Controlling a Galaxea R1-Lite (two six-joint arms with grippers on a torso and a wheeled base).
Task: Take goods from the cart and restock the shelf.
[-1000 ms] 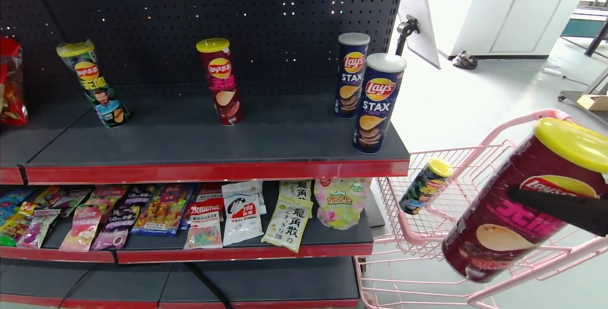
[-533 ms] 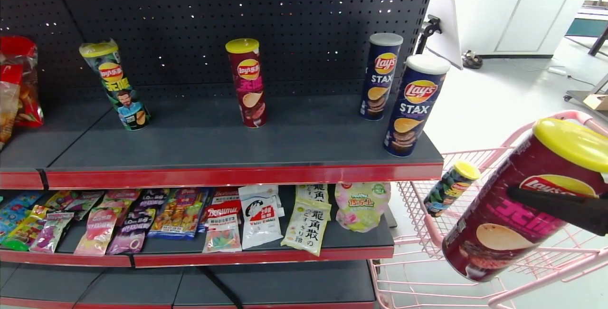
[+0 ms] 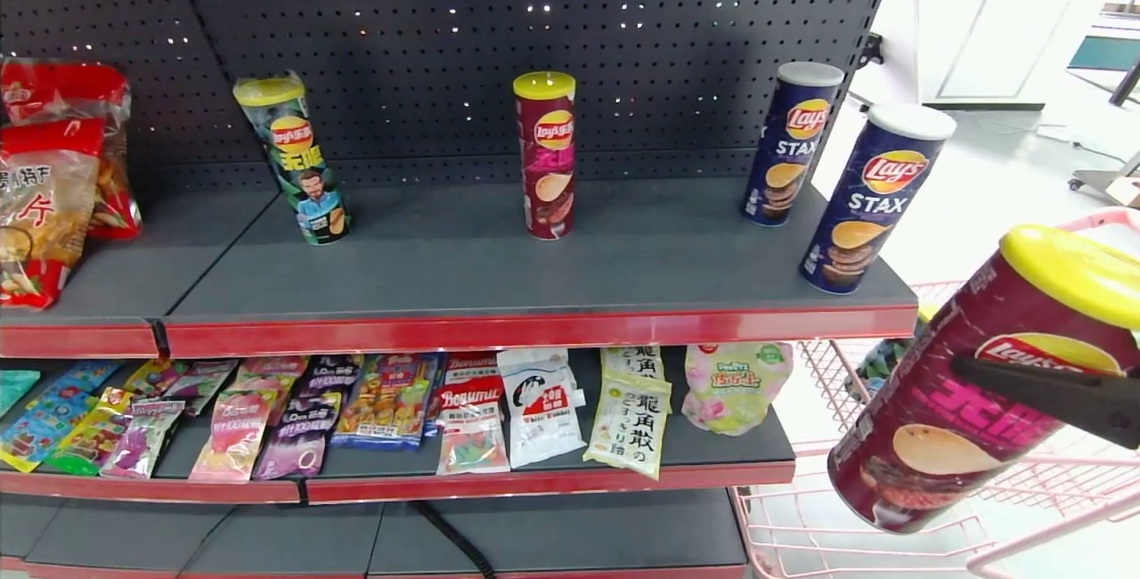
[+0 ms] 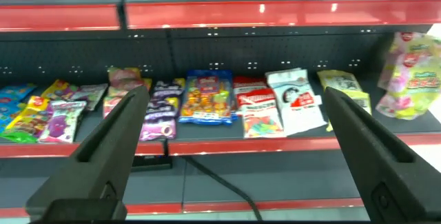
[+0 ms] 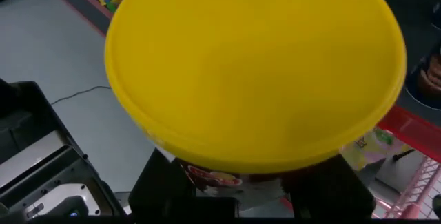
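The right gripper (image 3: 1038,383) is clenching a maroon chip can (image 3: 944,419), with 1 black finger (image 3: 1069,392) lying across its label. In the head view this can is hanging at 4 o'clock, tilted so that its yellow lid (image 3: 1073,272) is pointing toward 2 o'clock, in front of the pink cart (image 3: 1100,220) and off the right end of the shelf (image 3: 534,330). In the right wrist view the lid is facing the camera, with the dark fingers gripping the body below it.

The left gripper (image 4: 234,94) is hanging released, its 2 fingers spread wide and holding nothing, facing the lower tier where flat snack bags (image 4: 207,100) are lying in a row.

On the upper tier 4 cans are standing upright. A green can (image 3: 298,160) is sitting at 10 o'clock and a second maroon can (image 3: 545,156) at 12 o'clock. 2 blue cans are standing at 2 o'clock, one (image 3: 788,142) near the pegboard and the other (image 3: 868,196) closer to the front corner. Red snack packs (image 3: 53,178) are leaning at 9 o'clock.
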